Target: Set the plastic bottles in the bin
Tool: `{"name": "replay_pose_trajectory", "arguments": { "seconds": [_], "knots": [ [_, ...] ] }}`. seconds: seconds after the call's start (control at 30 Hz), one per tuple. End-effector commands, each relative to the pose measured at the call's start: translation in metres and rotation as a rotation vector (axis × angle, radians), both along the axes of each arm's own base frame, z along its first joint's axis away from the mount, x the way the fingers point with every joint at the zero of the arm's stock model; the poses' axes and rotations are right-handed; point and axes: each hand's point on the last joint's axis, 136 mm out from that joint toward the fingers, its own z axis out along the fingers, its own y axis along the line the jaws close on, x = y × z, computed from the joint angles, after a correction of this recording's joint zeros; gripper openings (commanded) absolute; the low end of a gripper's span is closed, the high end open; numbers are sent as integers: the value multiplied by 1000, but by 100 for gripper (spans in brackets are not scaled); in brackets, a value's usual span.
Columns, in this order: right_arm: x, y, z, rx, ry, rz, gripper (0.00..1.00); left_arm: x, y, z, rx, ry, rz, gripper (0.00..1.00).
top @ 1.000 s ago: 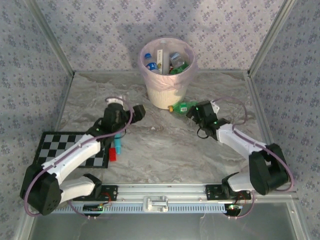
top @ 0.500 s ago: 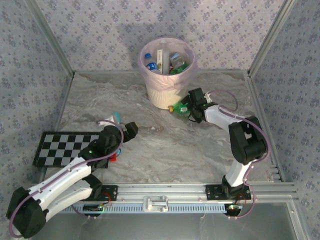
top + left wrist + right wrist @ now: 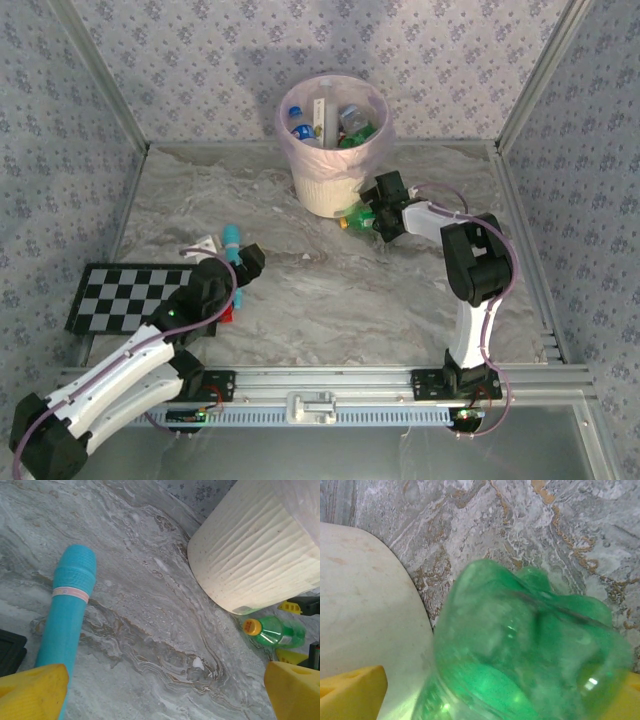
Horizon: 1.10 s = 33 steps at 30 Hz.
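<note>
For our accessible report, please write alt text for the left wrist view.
A green bottle with a yellow cap lies by the base of the cream bin, at right; a teal stick-like tool lies on the marbled table, at left.

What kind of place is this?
Probably a robot practice booth: a left arm and right arm bolted to a metal rail, patterned wall panels, a bin on a marble-look table.

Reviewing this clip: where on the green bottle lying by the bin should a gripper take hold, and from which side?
Take the green bottle across its round body, not the narrow yellow-capped neck. It lies on its side with the cap pointing left along the bin, so come from the base end, away from the bin wall. The right gripper straddles it that way, fingers open.
</note>
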Motion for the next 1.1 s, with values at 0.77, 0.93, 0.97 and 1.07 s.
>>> {"name": "replay_pose_trajectory", "arguments": {
  "seconds": [0.77, 0.93, 0.97, 1.07],
  "knots": [
    [-32, -23, 17, -46, -122, 153, 49, -1, 44, -14, 44, 32, 165, 100],
    [-46, -31, 69, -159, -201, 280, 46, 4, 58, -18, 39, 46, 206, 100],
    [-48, -32, 82, -180, -224, 304, 45, 5, 60, -18, 42, 46, 208, 100],
    [-52, -33, 125, -236, -307, 356, 41, 9, 61, -18, 46, 52, 204, 100]
  ]
}}
